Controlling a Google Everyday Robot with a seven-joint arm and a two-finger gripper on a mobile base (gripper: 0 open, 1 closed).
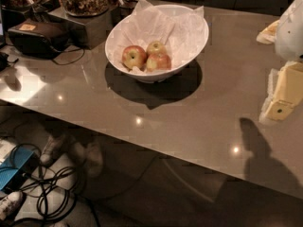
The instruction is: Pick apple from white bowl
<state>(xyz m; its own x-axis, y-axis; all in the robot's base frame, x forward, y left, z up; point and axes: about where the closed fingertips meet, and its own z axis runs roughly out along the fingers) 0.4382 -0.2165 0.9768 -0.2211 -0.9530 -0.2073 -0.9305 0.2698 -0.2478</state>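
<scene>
The white bowl [185, 56] stands on the grey table at the back centre, lined with crumpled white paper [161, 22]. Three red-yellow apples lie in its front part: one at the left [134, 56], one behind [155, 47], one at the right [160, 62], touching one another. My gripper [283, 96], cream-coloured under a white arm housing [289, 30], hangs over the table at the right edge of the view, well to the right of the bowl and apart from it. It holds nothing that I can see.
Dark containers of dried food [85, 1] stand at the back left beside a black device [38, 37]. The table's front edge [142, 143] runs diagonally. Cables [47, 188] and a blue box [12, 167] lie on the floor below.
</scene>
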